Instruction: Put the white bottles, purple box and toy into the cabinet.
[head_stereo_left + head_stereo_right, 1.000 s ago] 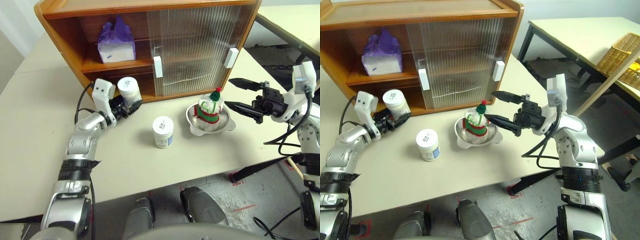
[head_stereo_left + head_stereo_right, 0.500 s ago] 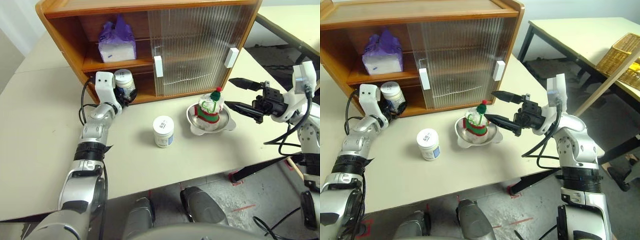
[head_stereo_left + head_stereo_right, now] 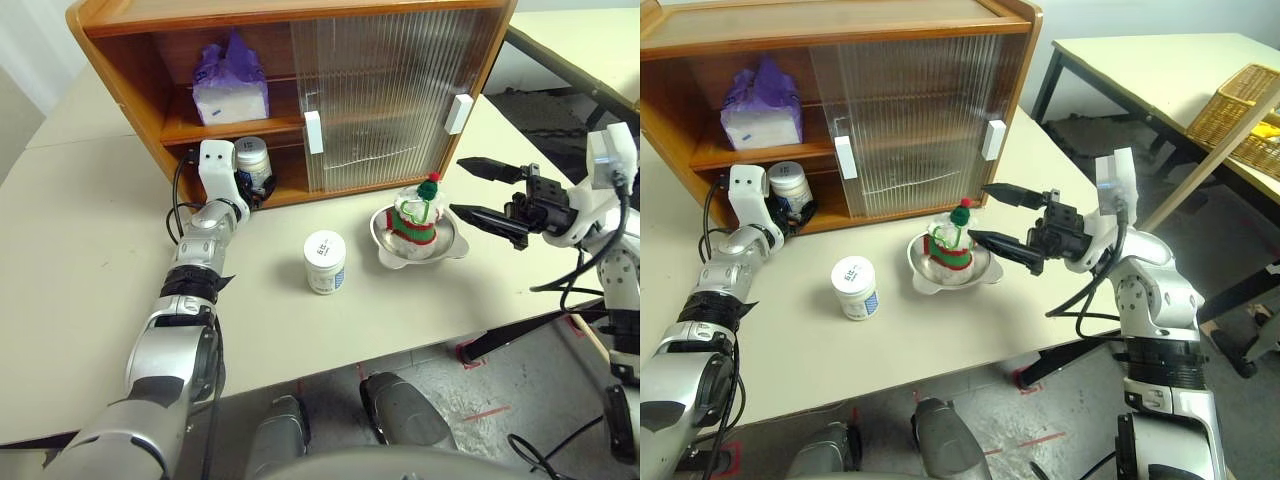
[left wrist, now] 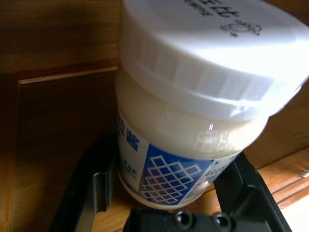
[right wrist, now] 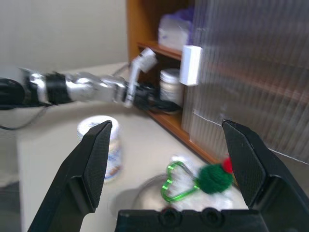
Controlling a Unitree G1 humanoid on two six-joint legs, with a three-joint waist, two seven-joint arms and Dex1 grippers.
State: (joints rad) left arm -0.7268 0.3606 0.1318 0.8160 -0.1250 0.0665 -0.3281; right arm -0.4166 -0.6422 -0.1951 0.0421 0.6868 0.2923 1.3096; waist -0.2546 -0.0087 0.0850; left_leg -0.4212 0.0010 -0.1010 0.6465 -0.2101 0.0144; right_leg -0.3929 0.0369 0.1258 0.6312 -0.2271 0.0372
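While the left gripper (image 3: 252, 186) reaches into the open side of the cabinet (image 3: 300, 20), its two black fingers (image 4: 96, 186) hold one white bottle (image 3: 253, 162) between them, one finger on each side of the jar. That bottle stands upright on the lower shelf, near the front edge, and the wrist view shows its white lid and a blue pattern on its label. The right gripper (image 3: 478, 190) hangs in the air over the table (image 3: 80, 260), to the right of the toy (image 3: 417, 212). Its fingers are spread very wide, and it holds nothing and touches nothing. There are two white bottles in all. The second white bottle (image 3: 325, 262) stands by itself on the table, between the left arm and the steel bowl (image 3: 448, 247), well apart from both grippers. There is one purple box (image 3: 231, 84), and it sits on the upper shelf of the cabinet, just above the held bottle. There is one toy, with a green hat and a red pompom, and it sits upright in the steel bowl on the table, in front of the cabinet's ribbed sliding doors (image 3: 385, 90). The doors carry two white handles (image 3: 313, 132) and cover the right part of the cabinet.
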